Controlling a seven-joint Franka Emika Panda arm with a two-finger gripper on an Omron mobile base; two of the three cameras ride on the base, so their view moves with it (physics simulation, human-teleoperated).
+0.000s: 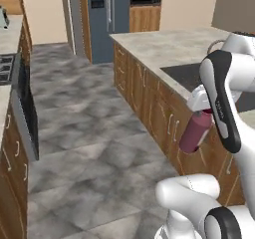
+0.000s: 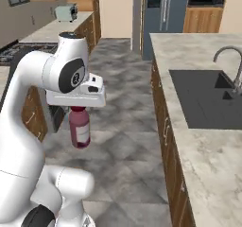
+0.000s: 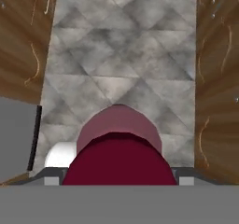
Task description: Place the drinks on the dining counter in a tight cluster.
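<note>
The tall dark-red bottle [image 1: 195, 132] [image 2: 79, 129] hangs over the grey floor in the aisle, and my gripper [image 1: 204, 113] [image 2: 78, 109] is shut on its top. In the hand view its maroon cap [image 3: 119, 164] and red shoulder sit right below the hand, with floor tiles beneath. The dining counter [image 1: 164, 46] [image 2: 208, 148], beige marble on wooden sides, lies to the right of the bottle and higher than its base. The bottle is apart from the counter's wooden side.
A dark sink [image 2: 208, 98] with a curved faucet [image 2: 229, 65] is set in the dining counter. A grey fridge [image 1: 107, 19] stands at the far end of the aisle. Across the aisle runs a worktop with a stove [image 1: 5, 68] and a toaster [image 2: 65, 13].
</note>
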